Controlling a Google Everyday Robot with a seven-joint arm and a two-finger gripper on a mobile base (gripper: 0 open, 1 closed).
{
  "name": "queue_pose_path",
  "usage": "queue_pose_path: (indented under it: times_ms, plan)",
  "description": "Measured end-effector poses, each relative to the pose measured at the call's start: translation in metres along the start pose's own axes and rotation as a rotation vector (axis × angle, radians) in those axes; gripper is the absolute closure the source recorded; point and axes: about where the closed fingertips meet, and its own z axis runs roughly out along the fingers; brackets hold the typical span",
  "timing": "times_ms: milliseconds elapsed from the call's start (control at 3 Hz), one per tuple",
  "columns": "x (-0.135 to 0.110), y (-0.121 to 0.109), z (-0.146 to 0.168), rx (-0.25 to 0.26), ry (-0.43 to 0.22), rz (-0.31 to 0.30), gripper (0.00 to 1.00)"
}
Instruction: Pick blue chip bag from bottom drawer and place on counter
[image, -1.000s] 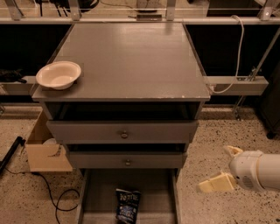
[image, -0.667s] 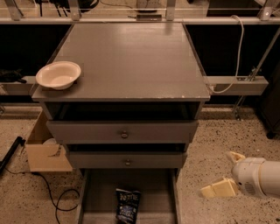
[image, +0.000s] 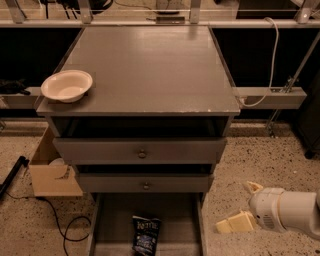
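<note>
Blue chip bag (image: 146, 235) lying in bottom drawer (image: 116, 222); gripper (image: 242, 206) low right of drawer; jaws wide, empty

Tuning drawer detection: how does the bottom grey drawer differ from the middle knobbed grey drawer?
Bottom grey drawer is pulled out, floor exposed, holding a dark blue chip bag; the middle knobbed grey drawer shows only its front. It has a round knob; the bottom shows none. Both grey. The open hand hangs right of the bottom one.

Looks like a robotics lab: speckled terrazzo floor (image: 255, 150), loose cable (image: 64, 226) and cardboard box (image: 52, 179) beside a grey drawer cabinet (image: 100, 149), metal rails (image: 272, 97) behind, the robot's gripper (image: 244, 206) low at right, fingers spread.
</note>
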Motion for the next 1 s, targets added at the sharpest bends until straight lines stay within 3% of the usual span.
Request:
queue_pose_path:
  times_ms: [667, 1000]
  plan:
    - [0.017, -0.010, 0.057, -0.048, 0.020, 0.099, 0.00]
    - [0.023, -0.028, 0.100, -0.085, 0.034, 0.142, 0.00]
